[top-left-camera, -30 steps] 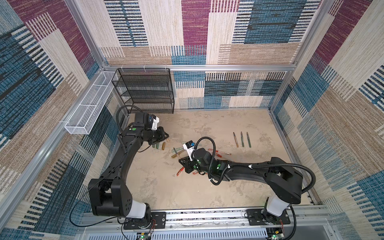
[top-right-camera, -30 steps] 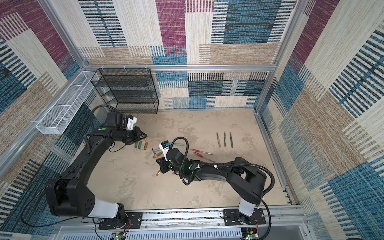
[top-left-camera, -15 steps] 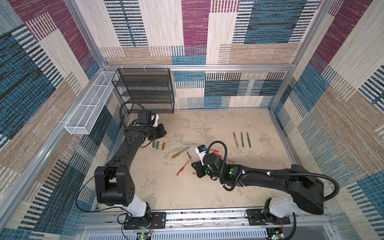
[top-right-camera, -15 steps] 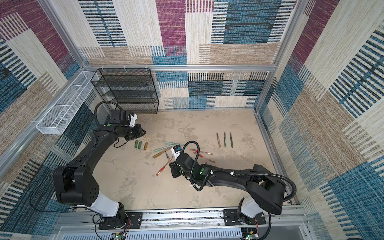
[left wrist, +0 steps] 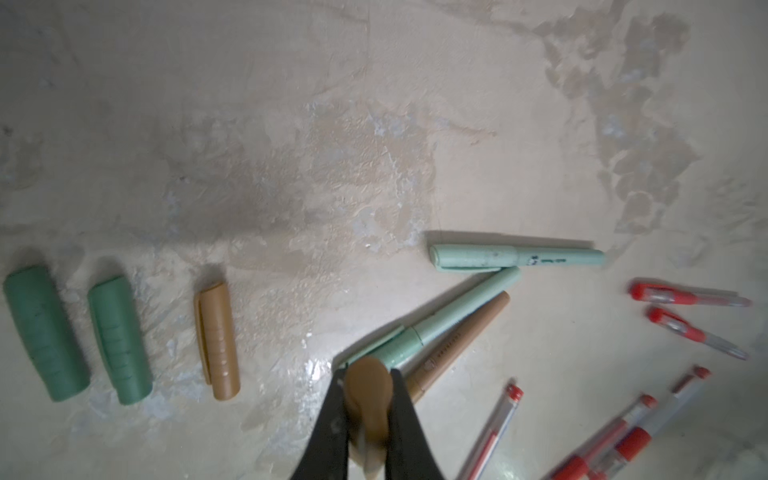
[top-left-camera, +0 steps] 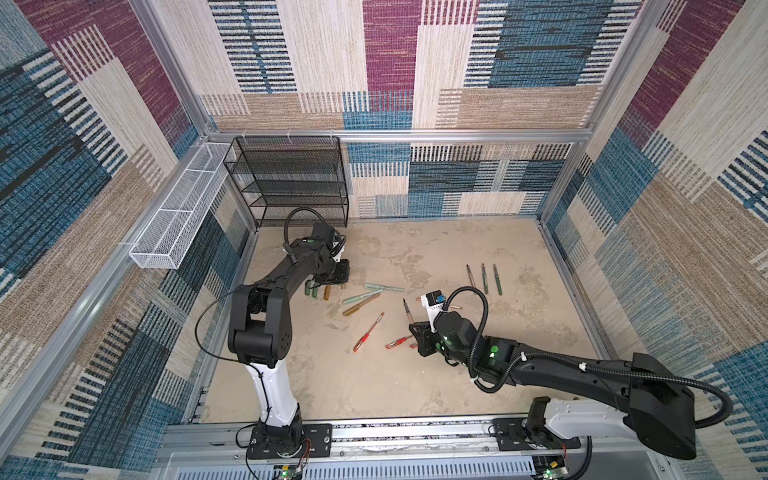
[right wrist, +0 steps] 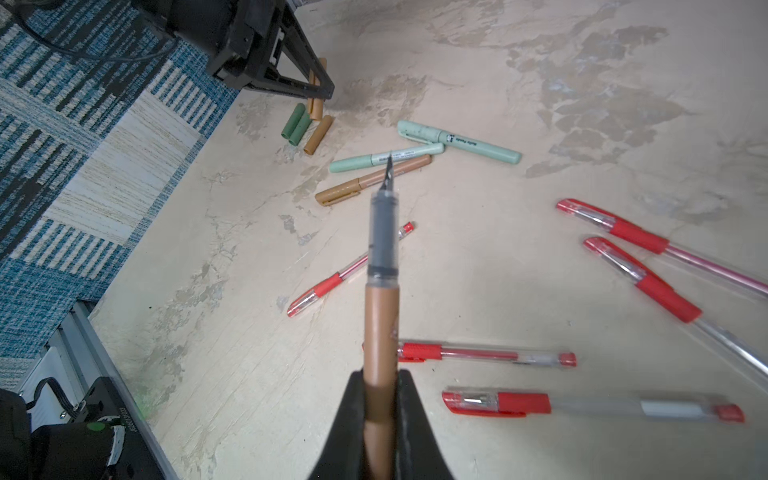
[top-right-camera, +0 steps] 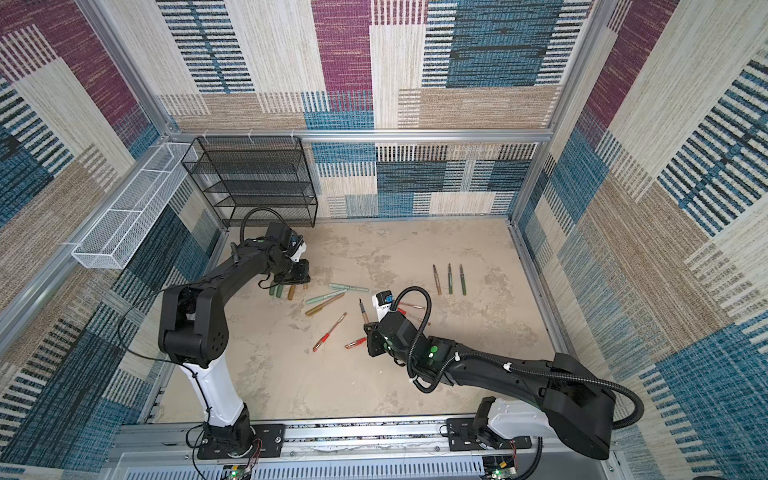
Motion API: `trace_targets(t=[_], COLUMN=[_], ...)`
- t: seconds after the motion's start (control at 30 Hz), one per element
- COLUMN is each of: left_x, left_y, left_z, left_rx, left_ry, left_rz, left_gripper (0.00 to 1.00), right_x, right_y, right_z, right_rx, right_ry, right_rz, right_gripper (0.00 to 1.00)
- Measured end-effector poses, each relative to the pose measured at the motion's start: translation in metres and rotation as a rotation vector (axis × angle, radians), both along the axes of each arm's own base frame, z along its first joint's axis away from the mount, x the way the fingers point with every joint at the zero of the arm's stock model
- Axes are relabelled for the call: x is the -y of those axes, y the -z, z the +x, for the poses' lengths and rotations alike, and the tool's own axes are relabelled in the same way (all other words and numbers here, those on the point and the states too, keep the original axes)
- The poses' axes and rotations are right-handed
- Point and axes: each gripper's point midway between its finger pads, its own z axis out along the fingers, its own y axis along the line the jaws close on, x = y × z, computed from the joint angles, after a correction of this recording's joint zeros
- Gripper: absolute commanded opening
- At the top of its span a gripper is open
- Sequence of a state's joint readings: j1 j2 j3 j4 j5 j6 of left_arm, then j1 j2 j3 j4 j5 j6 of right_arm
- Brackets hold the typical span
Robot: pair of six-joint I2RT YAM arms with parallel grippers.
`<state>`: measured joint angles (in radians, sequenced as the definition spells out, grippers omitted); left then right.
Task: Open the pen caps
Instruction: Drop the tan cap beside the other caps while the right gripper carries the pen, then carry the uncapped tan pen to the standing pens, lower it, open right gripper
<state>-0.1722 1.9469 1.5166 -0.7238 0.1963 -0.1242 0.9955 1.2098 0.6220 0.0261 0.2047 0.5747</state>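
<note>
Sadly, mint pen print is unreadable. Left hand, gripping brown cap, has pulled away from right hand, gripping brown pen.

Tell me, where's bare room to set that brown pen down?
Bare: the strip before the front rail, and the back between the black rack and three uncapped pens. Crowded: the middle, with capped pens and red pens.

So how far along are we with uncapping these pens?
Done: three loose caps in a row, three bare pens. In hand: left tool holds a brown cap, right tool the brown barrel. Left: two mint pens, one brown pen, the red pens, all capped.
</note>
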Motion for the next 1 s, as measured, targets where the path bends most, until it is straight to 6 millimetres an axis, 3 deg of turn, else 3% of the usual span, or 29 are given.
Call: trace_targets(t=[0.1,0.2,0.5,0.87,1.0], left_x=[-0.01,-0.016,-0.02,-0.027,-0.027], left_y=[0.015,0.027,0.052,0.055,0.043], left_z=[0.003,0.005,0.0,0.001,0.0], left_rx=[-0.031,-0.063,-0.133,-0.143,-0.12], left_ry=[-0.002,-0.005,0.02,0.014,0.011], left_rz=[0.072,0.113,0.175,0.224,0.22], left_gripper=[0.0,0.0,0.06,0.26,0.31], right_x=[0.009,0.021,0.044,0.05,0.052], right_y=[-0.009,-0.006,-0.009,-0.011,-0.009], right_z=[0.0,-0.001,0.002,0.006,0.006], right_rx=[0.023,0.018,0.033,0.036,0.03], right_ry=[0.025,0.045,0.104,0.127,0.128], right_rz=[0.024,0.019,0.025,0.023,0.011], right_gripper=[0.02,0.02,0.02,0.02,0.02])
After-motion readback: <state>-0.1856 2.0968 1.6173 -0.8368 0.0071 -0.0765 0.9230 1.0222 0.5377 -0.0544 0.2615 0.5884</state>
